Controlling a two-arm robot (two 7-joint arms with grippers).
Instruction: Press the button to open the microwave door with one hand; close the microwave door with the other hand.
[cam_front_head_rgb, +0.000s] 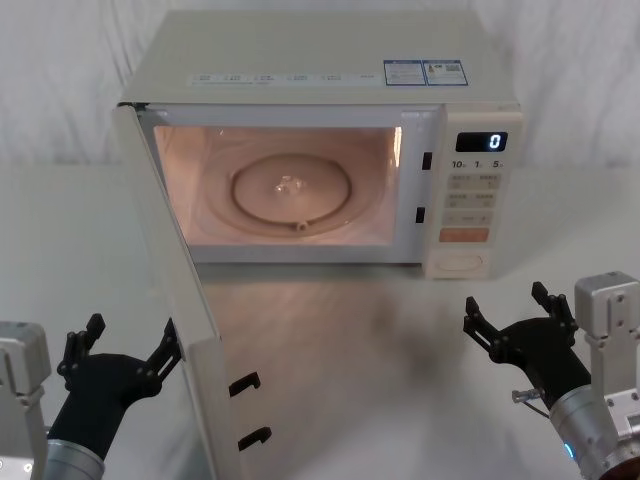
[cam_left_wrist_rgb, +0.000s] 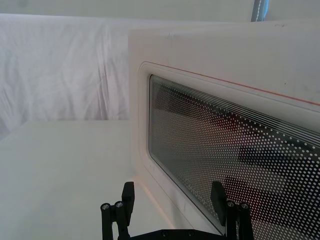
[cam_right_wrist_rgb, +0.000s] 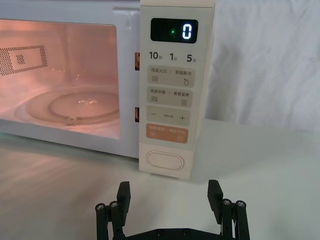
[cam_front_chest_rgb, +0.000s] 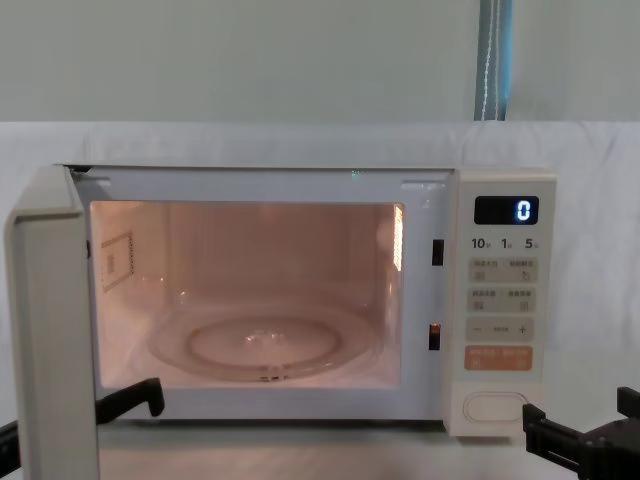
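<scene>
in the head view the microwave door (cam_front_head_rgb: 175, 300) stands wide open, swung out toward the robot on the left side, and the inside of the microwave (cam_front_head_rgb: 330, 70) glows with a warm light over the round glass plate (cam_front_head_rgb: 290, 190). the button (cam_front_head_rgb: 462, 263) sits at the bottom of the control panel (cam_front_head_rgb: 470, 200), under the orange key (cam_front_head_rgb: 464, 236), and the display (cam_front_head_rgb: 482, 142) shows a 0. the left pincer (cam_front_head_rgb: 125, 345) is low on the left, spread wide, with one finger right by the outer face of the door. the right pincer (cam_front_head_rgb: 510, 312) is low on the right, also spread wide and holding nothing, near the button but apart from it. in the left wrist view the left pincer (cam_left_wrist_rgb: 172, 197) is wide open just in front of the door's dotted window (cam_left_wrist_rgb: 225, 165), close to the door (cam_left_wrist_rgb: 210, 55). in the right wrist view the right pincer (cam_right_wrist_rgb: 170, 197) is wide open and empty above the white table (cam_right_wrist_rgb: 60, 180), facing the button (cam_right_wrist_rgb: 164, 160), with a gap between them. in the chest view the door (cam_front_chest_rgb: 45, 330) stands edge-on at the left, the button (cam_front_chest_rgb: 492, 408) is low on the panel, a left pincer finger (cam_front_chest_rgb: 130, 400) peeks out beside the door, and the right pincer (cam_front_chest_rgb: 585, 440) hangs just below and right of the button.
</scene>
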